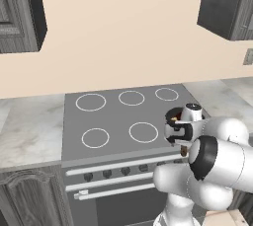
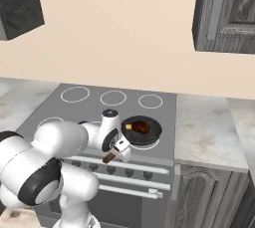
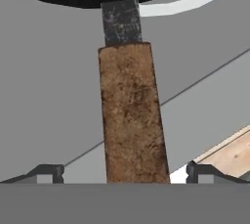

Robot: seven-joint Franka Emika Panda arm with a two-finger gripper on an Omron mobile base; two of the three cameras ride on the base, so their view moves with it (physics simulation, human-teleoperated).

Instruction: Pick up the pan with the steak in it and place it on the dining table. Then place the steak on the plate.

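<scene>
Pan [image 2: 142, 129] sits on the stove [image 2: 74, 110], over the near right ring, bowl toward the far side, brown handle [image 3: 133, 120] pointing near, out past the stove's front edge. Steak [image 2: 140, 126] lies inside the pan, yellowish end to the left.

End effector [image 3: 122, 174] is at the handle's near end. Hand view: fingertips [image 3: 46, 173] stand apart, one on each side of the handle, with a gap showing between each tip and the wood. Not clamped. Handle runs straight up between them to the black neck and the pan's rim.

Right base view: the hand hangs over the stove's front edge, just left of the pan, with the handle end showing beneath it.

Marbled bench [image 2: 209, 130] lies right of the stove.
</scene>
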